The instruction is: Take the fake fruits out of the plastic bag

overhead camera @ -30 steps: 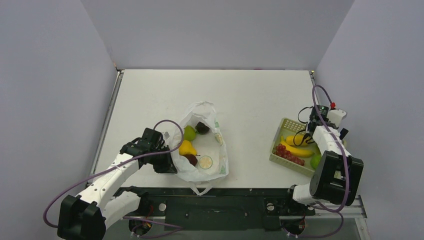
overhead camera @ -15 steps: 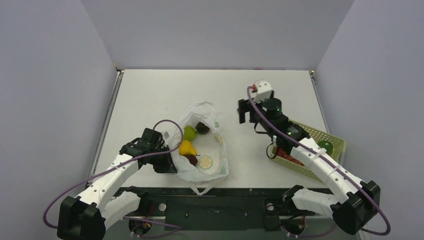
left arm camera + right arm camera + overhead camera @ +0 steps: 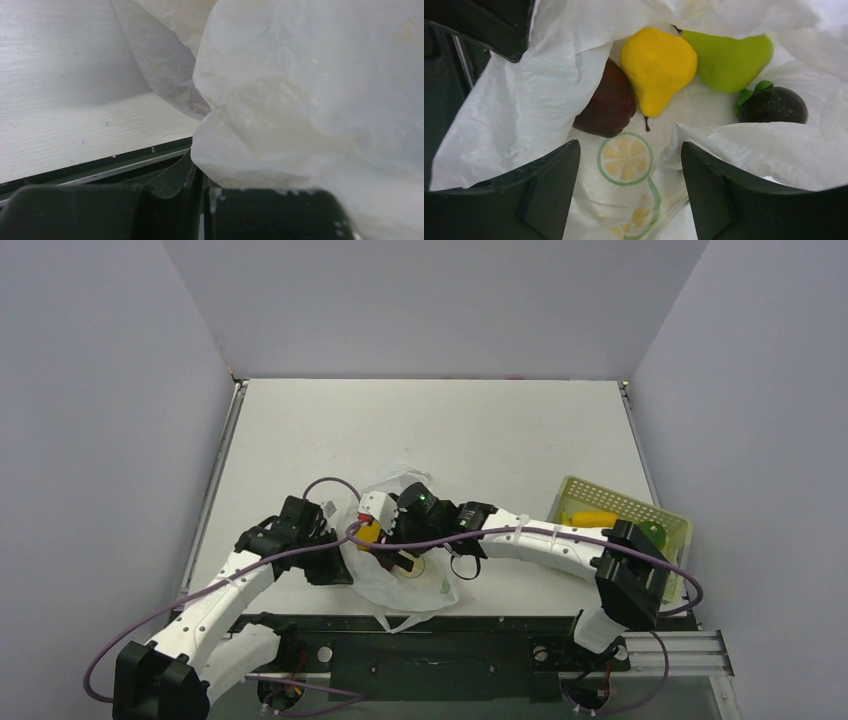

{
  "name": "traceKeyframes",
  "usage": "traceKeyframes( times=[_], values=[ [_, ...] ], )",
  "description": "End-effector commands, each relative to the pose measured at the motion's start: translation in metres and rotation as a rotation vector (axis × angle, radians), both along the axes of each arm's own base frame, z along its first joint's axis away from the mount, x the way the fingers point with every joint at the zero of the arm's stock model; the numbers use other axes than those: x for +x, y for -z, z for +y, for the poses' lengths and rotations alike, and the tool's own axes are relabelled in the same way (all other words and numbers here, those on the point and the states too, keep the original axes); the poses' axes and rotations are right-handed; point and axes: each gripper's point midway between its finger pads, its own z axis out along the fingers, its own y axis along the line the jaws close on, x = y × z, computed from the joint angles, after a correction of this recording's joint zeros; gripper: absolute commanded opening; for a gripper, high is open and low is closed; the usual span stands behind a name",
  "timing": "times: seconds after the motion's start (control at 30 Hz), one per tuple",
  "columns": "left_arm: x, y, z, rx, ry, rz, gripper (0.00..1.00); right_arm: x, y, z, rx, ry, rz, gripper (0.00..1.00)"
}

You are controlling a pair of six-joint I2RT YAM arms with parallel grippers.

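Note:
The plastic bag (image 3: 436,585) lies open near the table's front edge. My left gripper (image 3: 335,568) is shut on the bag's left edge; in the left wrist view the film (image 3: 310,100) is pinched between the jaws (image 3: 206,200). My right gripper (image 3: 392,542) hovers open and empty over the bag's mouth (image 3: 629,192). Below it lie a yellow lumpy piece (image 3: 656,67), a green pear (image 3: 729,60), a dark purple round fruit (image 3: 606,107) and a second dark one with a green leaf (image 3: 774,105). In the top view only the yellow piece (image 3: 368,532) shows beside the wrist.
A pale yellow-green perforated basket (image 3: 600,490) stands at the right edge, holding a yellow banana (image 3: 595,518) and a green lime (image 3: 651,532). The right arm spans from its base across the table's front to the bag. The white table (image 3: 480,430) stretches behind.
My right arm has swung from the basket at the right, across the table, to above the bag's mouth. The left gripper and the bag have not moved.

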Motion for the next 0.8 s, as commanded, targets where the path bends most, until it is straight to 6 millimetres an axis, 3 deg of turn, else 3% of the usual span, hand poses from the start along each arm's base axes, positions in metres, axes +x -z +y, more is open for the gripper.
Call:
traceKeyframes(
  times=[0.0,0.2,0.3,0.37,0.57,0.67,0.77],
  values=[
    [0.011,-0.021,0.0,0.002,-0.008,-0.065,0.0,0.002,0.003,0.018,-0.029,-0.106,-0.03,0.68],
    [0.009,-0.026,0.005,0.026,-0.01,-0.072,0.0,0.012,0.028,0.012,-0.115,-0.104,-0.081,0.68],
    [0.008,-0.025,0.007,0.032,-0.01,-0.065,0.0,0.011,0.031,0.012,-0.133,-0.118,-0.095,0.68],
    [0.007,-0.025,0.007,0.032,-0.009,-0.063,0.0,0.013,0.02,0.011,-0.133,-0.107,-0.125,0.7],
    [0.006,-0.021,0.007,0.036,-0.005,-0.053,0.0,0.014,-0.06,-0.001,-0.059,-0.062,-0.234,0.77],
    [0.006,-0.02,0.008,0.037,-0.013,-0.058,0.0,-0.005,-0.073,0.002,-0.037,-0.133,-0.261,0.79],
    [0.005,-0.021,0.009,0.04,-0.02,-0.059,0.0,-0.028,-0.067,0.012,-0.034,-0.221,-0.251,0.79]
  ],
)
